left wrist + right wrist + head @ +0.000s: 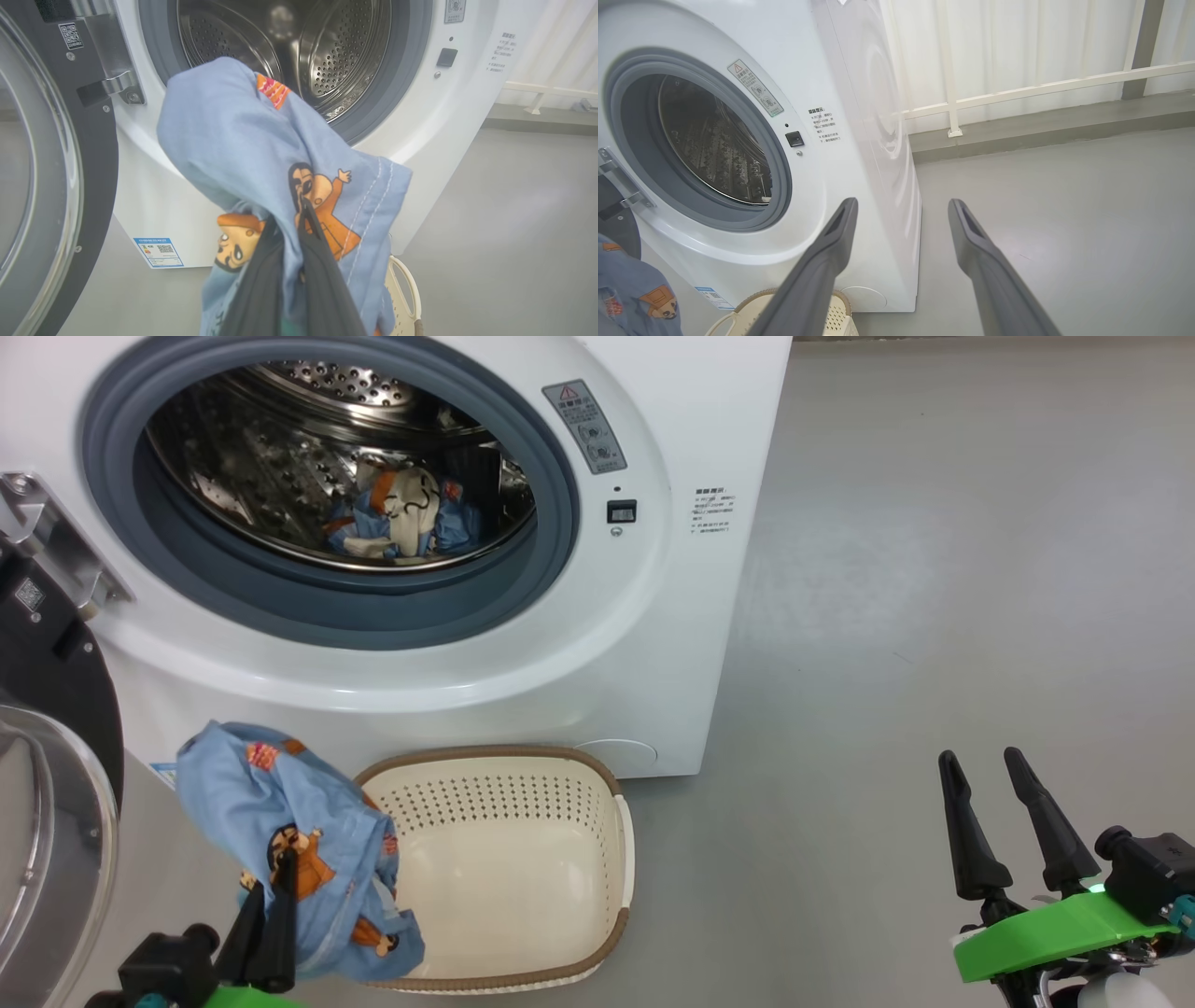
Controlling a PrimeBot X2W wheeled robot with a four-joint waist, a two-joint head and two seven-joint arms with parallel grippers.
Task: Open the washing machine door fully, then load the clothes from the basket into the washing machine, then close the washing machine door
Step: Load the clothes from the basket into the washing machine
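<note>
Door edge: washing machine door (56,681) swung wide at the far left of the head view, black rim and bulging glass just beside the held cloth; steel hinge bracket (61,546) at the left of the opening.
Opening: round mouth of the washing machine (579,691) unobstructed, grey gasket (551,523) ringing the perforated drum (261,457).
Open room: bare grey floor (887,616) stretching wide to the right of the machine; white railing (1041,88) with pale curtain behind it, beyond the machine in the right wrist view.
Drum contents: clothes (401,518) bunched at the bottom, blue with cream and orange.
Basket: basket (495,798) on the floor just in front of the machine's lower front, pale perforated walls and smooth bottom showing.
Left gripper: left gripper (271,887) clenched on a light-blue garment (280,793) with orange cartoon prints, fingers pinched into the fabric; cloth hanging across the basket's left rim in the head view, below the drum mouth.
Right gripper: right gripper (980,756) released, fingers spread, grasping nothing, low right over the floor, well apart from basket and machine.
</note>
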